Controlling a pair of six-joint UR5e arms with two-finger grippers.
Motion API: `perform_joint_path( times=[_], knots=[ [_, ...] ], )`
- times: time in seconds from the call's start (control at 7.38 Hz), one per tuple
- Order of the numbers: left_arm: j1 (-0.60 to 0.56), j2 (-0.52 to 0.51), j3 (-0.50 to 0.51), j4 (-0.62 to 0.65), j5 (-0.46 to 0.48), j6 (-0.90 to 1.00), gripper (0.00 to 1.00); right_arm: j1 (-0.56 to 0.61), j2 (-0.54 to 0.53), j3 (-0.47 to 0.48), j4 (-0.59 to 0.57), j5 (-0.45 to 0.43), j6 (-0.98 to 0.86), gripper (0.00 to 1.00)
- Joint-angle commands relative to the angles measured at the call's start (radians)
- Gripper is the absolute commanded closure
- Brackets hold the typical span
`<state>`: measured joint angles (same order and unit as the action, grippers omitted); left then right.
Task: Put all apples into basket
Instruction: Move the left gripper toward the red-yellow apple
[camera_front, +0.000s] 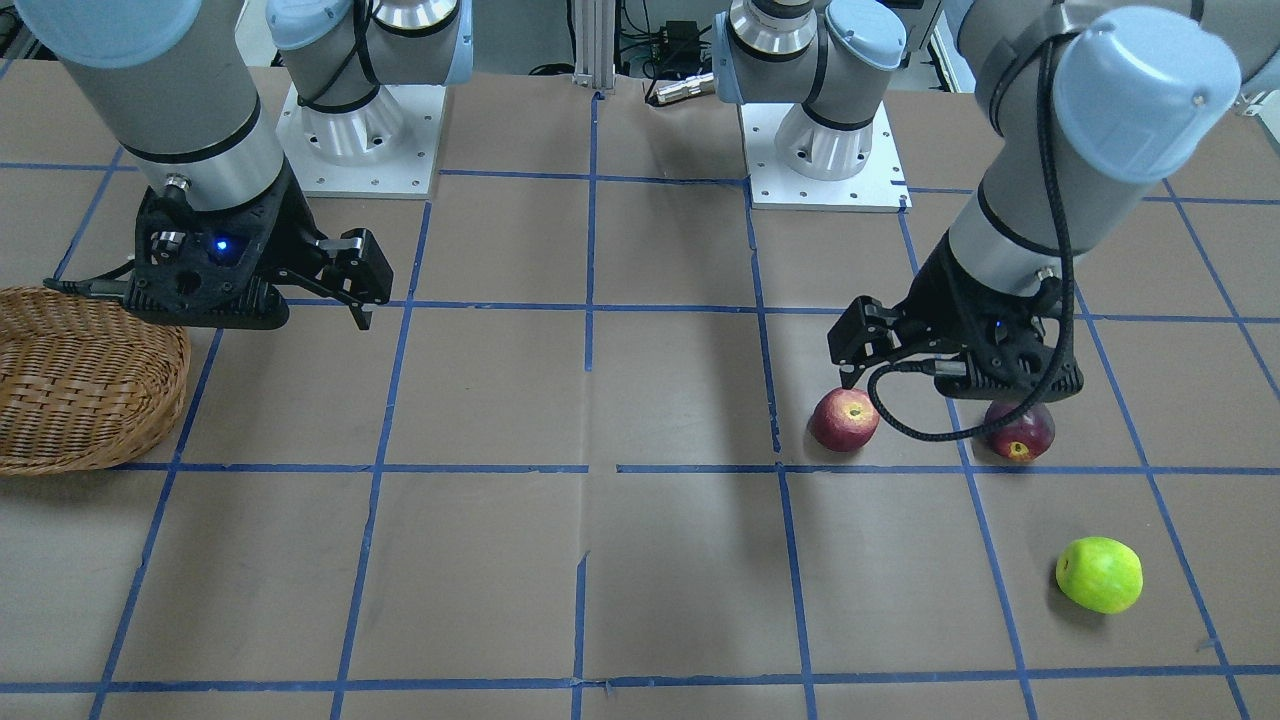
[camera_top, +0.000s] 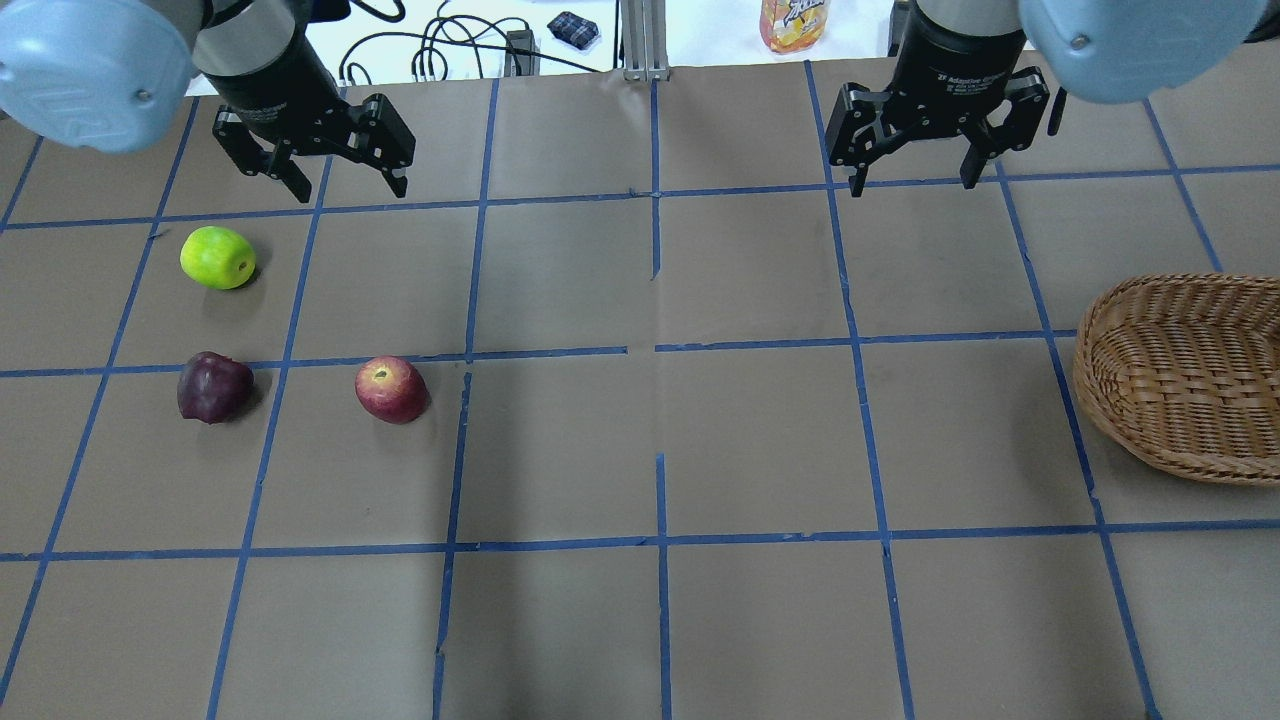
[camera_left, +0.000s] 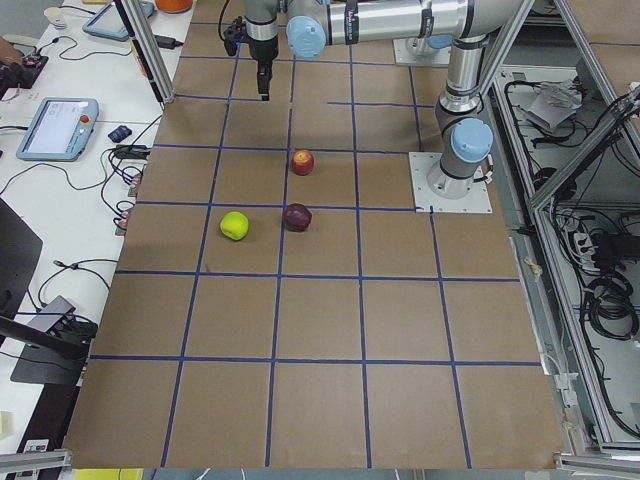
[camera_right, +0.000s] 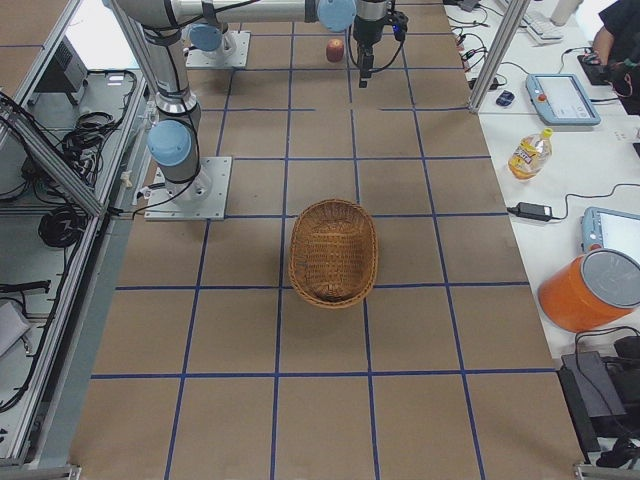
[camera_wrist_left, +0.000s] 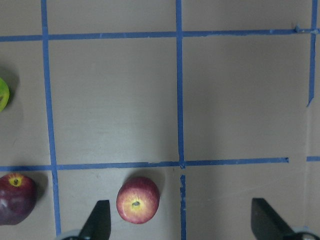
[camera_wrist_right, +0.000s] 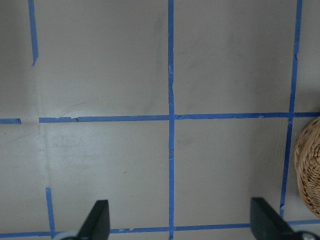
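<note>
**Three apples on the robot's left, wicker basket on the right**

Three apples lie on a brown paper-covered counter (camera_top: 760, 440), all on the robot's left side. A bright lime green apple (camera_top: 218, 257) sits farthest from the robot, tipped on its side. Nearer the robot lies a very dark red apple (camera_top: 213, 387), almost maroon, tilted, with a small yellow patch at its stem hollow. To its right, toward the middle of the counter, is a brighter red apple (camera_top: 391, 389) with a yellow blush around the stem hollow, which faces up. The three apples are apart from one another, none touching.

The basket (camera_top: 1090, 330) is a shallow oval of woven light-brown wicker. It rests on the counter's right half, well apart from the apples, with the whole middle of the counter between them. No apple is in it.

The left claw (camera_top: 348, 185) hangs above the counter over the apples' area, its two fingers spread wide and holding nothing. In its wrist view the brighter red apple shows below, just beside one fingertip. The right claw (camera_top: 913, 183) hangs over the right half, fingers likewise spread apart and empty, with the basket's edge off to its side.

Blue tape (camera_top: 660, 345) marks the counter into large squares. Past the far edge runs a white bench with cables (camera_top: 450, 50), a yellow drink bottle (camera_right: 528, 152), an orange tub (camera_right: 590, 290) and a control tablet (camera_right: 565, 97).
</note>
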<state>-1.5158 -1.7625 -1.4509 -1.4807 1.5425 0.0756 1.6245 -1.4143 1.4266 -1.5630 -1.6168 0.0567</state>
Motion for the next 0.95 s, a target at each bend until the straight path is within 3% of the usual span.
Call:
perform_joint_path(
  times=[0.0, 0.27, 0.81],
  knots=[
    [-0.001, 0.062, 0.024, -0.070, 0.026, 0.006, 0.00, 0.000, 0.000, 0.000, 0.000, 0.000, -0.001, 0.00],
    [0.006, 0.061, -0.022, -0.044, 0.028, 0.019, 0.00, 0.000, 0.000, 0.000, 0.001, 0.000, -0.001, 0.00],
    [0.005, 0.041, 0.015, -0.001, 0.040, 0.088, 0.00, 0.003, -0.002, 0.000, 0.001, 0.000, -0.002, 0.00]
  ],
)
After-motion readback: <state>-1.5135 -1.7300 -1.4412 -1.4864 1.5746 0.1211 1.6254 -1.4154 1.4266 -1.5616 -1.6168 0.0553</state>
